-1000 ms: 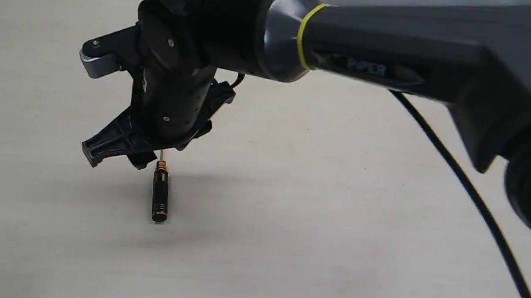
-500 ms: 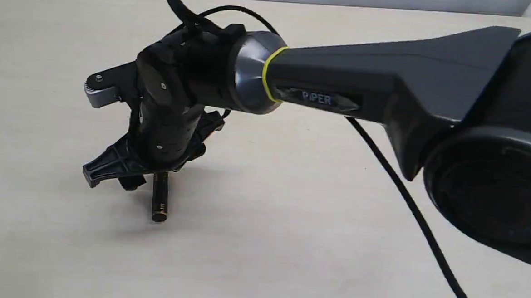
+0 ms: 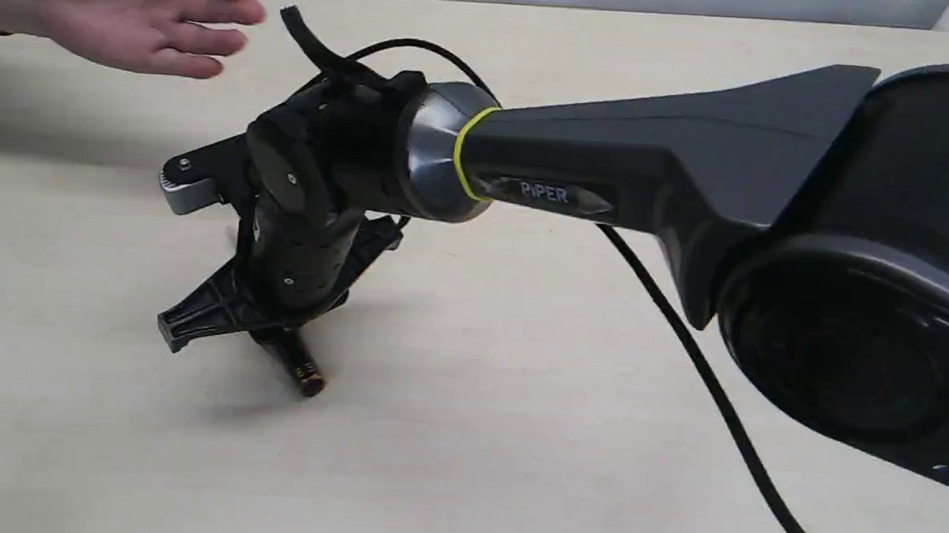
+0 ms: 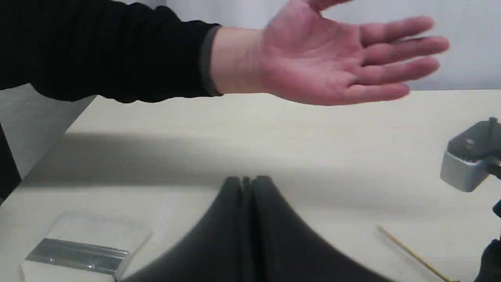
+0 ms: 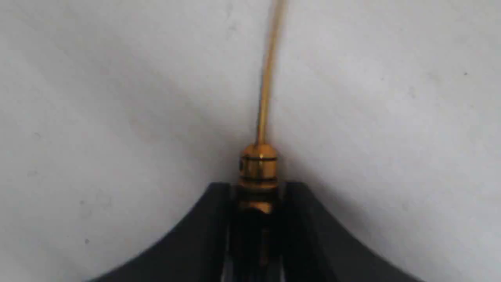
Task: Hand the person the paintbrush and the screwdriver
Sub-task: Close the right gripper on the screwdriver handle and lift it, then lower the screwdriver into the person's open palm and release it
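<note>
Right gripper [image 5: 256, 188] clamped around screwdriver [image 5: 258, 164] handle, shaft protruding beyond

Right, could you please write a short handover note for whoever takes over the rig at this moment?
Left gripper: shut, empty, well above the table.
Right gripper: reached across to the left side, shut on the black handle of the screwdriver, which sits tilted and low at the table.
Paintbrush: lying on the table near the left gripper, not held.
Person's hand: open, clear of both grippers.
Done: screwdriver gripped.
Left: pass it to the hand, then hand over the paintbrush.
</note>
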